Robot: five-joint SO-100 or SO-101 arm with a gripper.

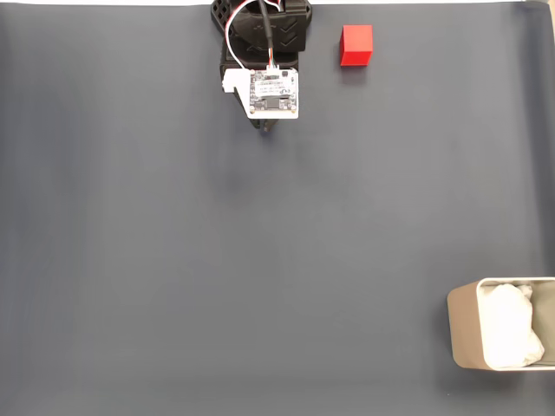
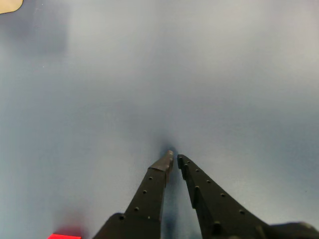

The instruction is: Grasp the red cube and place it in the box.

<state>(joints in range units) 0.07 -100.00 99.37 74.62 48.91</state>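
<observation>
A dark slate-blue mat with a smooth, matte face covers the desk [image 1: 173,260] in the fixed view, reaching almost to every edge of the frame; a thin pale strip shows along the very top. The light is even and soft, with a faint darker patch near the frame's centre.

At the top centre of the fixed view sits the arm [image 1: 260,35], black plastic with a patterned housing, red and white wires looping over it, and a white circuit board mounted flat on its wrist. The gripper [image 1: 267,128] pokes out just below that board as a small dark tip. In the wrist view the gripper [image 2: 174,158] rises from the bottom edge as two long black fingers [image 2: 149,191] dotted with small holes, tapering to points that nearly meet over the mat; they are closed together with nothing between them.

The red cube [image 1: 355,45] rests on the mat in the upper part of the fixed view, to the right of the arm and apart from it, with crisp edges and plain matte faces. In the wrist view a sliver of the red cube [image 2: 65,236] shows at the bottom left edge, left of the fingers.

The box [image 1: 461,325] sits in the lower right corner of the fixed view, well apart from both, a beige-grey thin-walled tin with rounded corners, holding crumpled white lining [image 1: 510,325].
</observation>
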